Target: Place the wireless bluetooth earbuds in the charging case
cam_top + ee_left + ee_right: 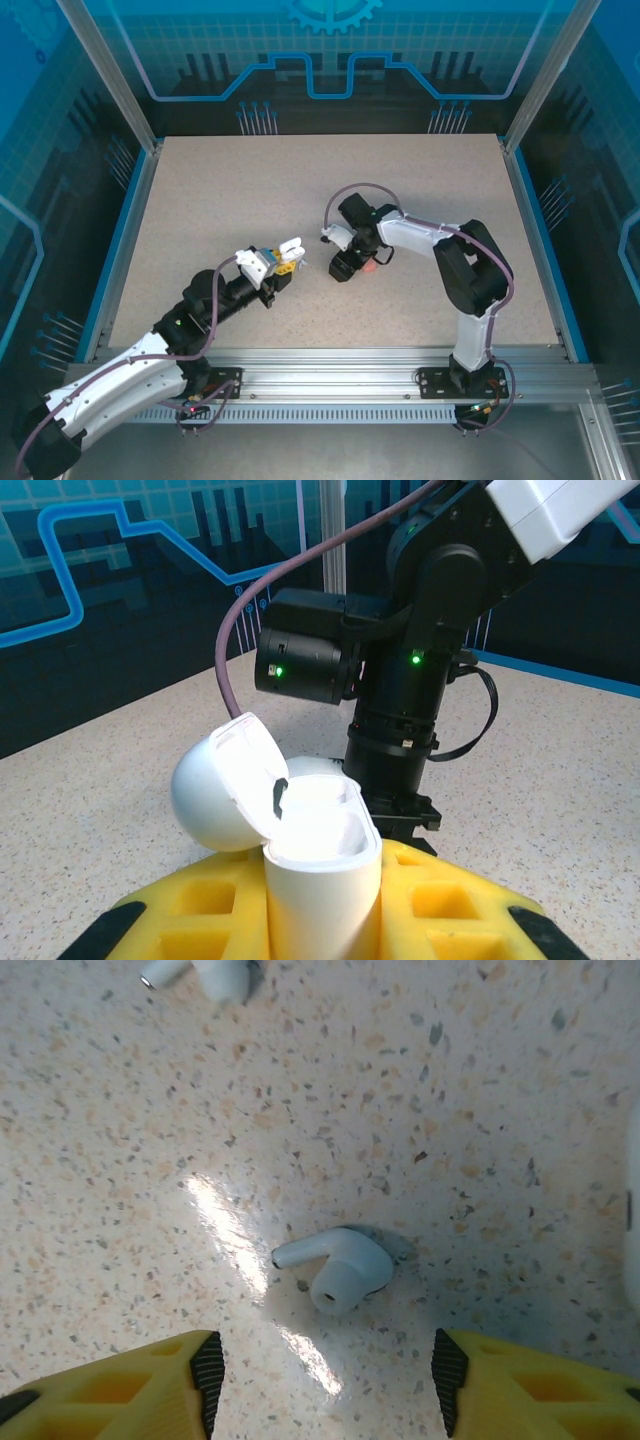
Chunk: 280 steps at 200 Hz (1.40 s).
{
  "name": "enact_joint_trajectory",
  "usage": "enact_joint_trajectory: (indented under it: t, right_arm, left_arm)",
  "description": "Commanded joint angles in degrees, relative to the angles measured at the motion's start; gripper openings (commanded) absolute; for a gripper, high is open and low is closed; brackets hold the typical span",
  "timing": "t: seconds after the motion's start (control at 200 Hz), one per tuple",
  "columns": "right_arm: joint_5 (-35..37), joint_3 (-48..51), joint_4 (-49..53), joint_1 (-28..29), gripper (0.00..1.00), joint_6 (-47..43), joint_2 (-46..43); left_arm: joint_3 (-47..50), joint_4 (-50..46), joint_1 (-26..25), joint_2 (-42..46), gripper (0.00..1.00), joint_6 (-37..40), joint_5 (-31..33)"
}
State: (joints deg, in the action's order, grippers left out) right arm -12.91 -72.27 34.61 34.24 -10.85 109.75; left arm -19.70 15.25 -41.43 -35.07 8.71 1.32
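Item: small white glossy plastic stemmed earbud, lying on the speckled beige tabletop beneath my right gripper's parted jaws, untouched. I am aiming to centre both pads on its bulb before closing. Left gripper is clamping the white pebble-shaped charging case, lid open.

two white earbuds, one open white case

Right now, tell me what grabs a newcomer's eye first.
A white charging case, lid flipped open, stands clamped in the left gripper. A white earbud lies loose on the speckled table between the open fingers of the right gripper; a second earbud lies beyond it.
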Motion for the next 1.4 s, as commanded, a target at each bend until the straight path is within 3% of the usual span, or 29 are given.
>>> enact_joint_trajectory:
  t: [0.0, 0.35, 0.705, 1.045, 1.396]
  right_arm:
    - [-0.3, -3.0, 0.7, 1.2, 0.62, 2.4, 2.3]
    - [-0.9, -5.9, 0.8, 2.2, 0.64, 2.6, 5.2]
    - [-2.1, -2.3, 2.0, 4.1, 0.58, 3.3, 2.9]
    - [1.6, 2.3, -2.1, 5.6, 0.52, 4.8, -0.6]
    - [7.2, 0.2, -2.1, 6.1, 0.46, 5.8, 1.6]
  left_arm:
    - [-1.4, 0.2, -0.4, -0.3, 0.00, 1.2, 0.8]
    - [-1.3, -0.1, -0.4, 0.1, 0.00, 1.2, 0.9]
    - [-0.9, 0.0, -0.3, 0.1, 0.00, 1.0, 1.0]
    - [-0.8, 0.8, -0.3, -0.7, 0.00, 0.6, 0.8]
    - [-0.8, 0.7, -0.3, -0.8, 0.00, 0.4, 0.8]
